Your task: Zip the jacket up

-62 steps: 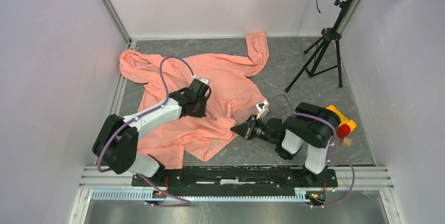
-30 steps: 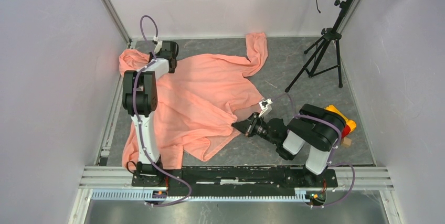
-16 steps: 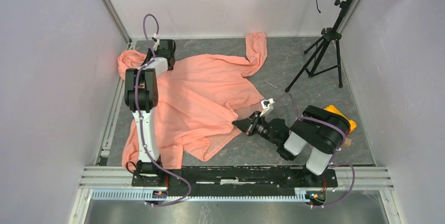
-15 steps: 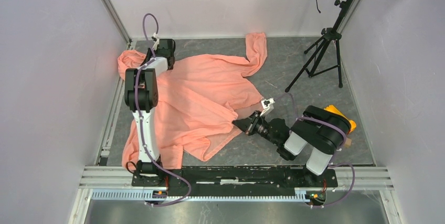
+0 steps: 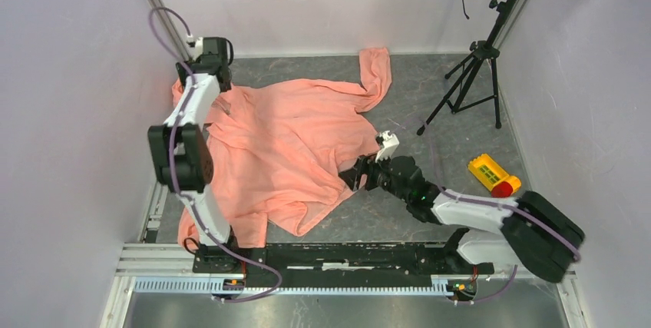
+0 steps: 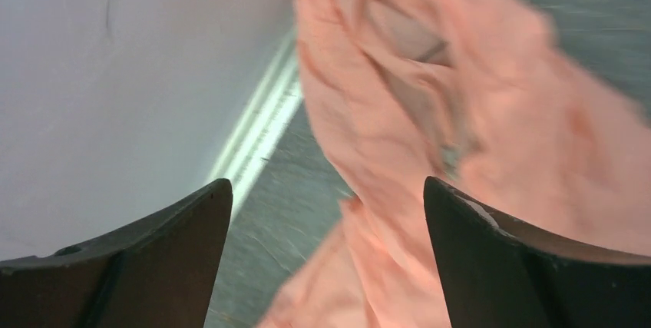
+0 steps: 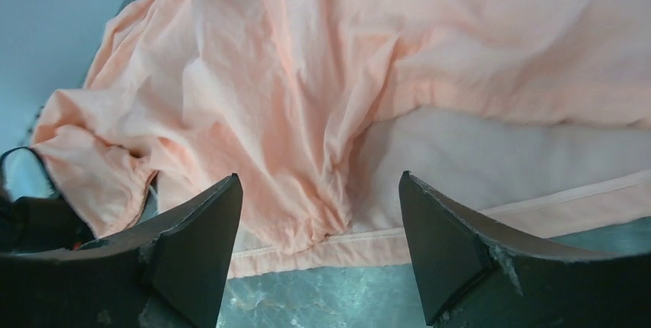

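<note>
The salmon-pink jacket [image 5: 292, 144] lies spread and wrinkled on the grey floor, one sleeve reaching to the back wall. My left gripper [image 5: 218, 59] hangs over its far left corner by the wall; in the left wrist view the gripper [image 6: 325, 182] is open above bunched fabric [image 6: 399, 113], holding nothing. My right gripper [image 5: 353, 177] sits low at the jacket's right hem, and in the right wrist view it [image 7: 318, 176] is open, with the hem [image 7: 338, 247] lying just past its fingertips. I cannot make out the zipper or its pull.
A black tripod stand [image 5: 468, 82] rises at the back right. A yellow block with a red end [image 5: 491, 174] lies on the floor beyond my right arm. White walls close in the left, back and right, with a metal rail [image 5: 165, 182] along the left.
Both grippers have opened. The left one has let go of the jacket and swung up toward the far left corner. The right arm has swung its elbow outward, its gripper still at the hem.
</note>
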You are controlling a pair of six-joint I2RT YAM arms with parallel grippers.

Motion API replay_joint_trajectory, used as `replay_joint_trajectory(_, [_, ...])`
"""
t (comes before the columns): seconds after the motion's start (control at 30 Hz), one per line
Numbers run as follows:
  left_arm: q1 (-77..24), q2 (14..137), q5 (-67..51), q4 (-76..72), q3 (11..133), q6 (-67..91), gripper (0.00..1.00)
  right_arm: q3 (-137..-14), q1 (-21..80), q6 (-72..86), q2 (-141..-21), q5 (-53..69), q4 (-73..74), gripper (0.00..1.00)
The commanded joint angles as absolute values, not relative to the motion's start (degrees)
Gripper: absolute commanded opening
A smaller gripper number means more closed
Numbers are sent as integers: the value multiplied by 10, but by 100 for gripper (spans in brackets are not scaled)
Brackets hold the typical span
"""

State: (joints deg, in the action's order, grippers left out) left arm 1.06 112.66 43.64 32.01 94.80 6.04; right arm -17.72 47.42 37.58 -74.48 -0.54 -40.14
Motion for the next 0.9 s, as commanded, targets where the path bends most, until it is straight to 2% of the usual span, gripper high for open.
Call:
replay_joint_trajectory(0.0, [-12,940,149,394,893,190,100,-275,477,232,-616,-97,-47,82])
replay_joint_trajectory(0.13, [-42,774,-41,405,799,150,100,-333,478,148,-469,-171,128,92])
replay_joint_trajectory(0.23, [-52,643,-149,403,736,132,100,-427,478,96,-377,-204,227,98])
replay_joint_trajectory(0.33, [-54,517,-236,388,698,132,100,-537,477,49,-343,-229,301,98])
replay_joint_trajectory(0.5, [-54,352,-211,386,701,135,100,-678,477,5,-335,-223,345,98])
replay_joint_trajectory(0.6, [-54,288,-206,371,729,126,100,-720,478,-15,-335,-225,346,98])
replay_joint_trajectory(0.87, [-54,249,-210,350,788,131,100,-684,477,-18,-298,-235,285,98])
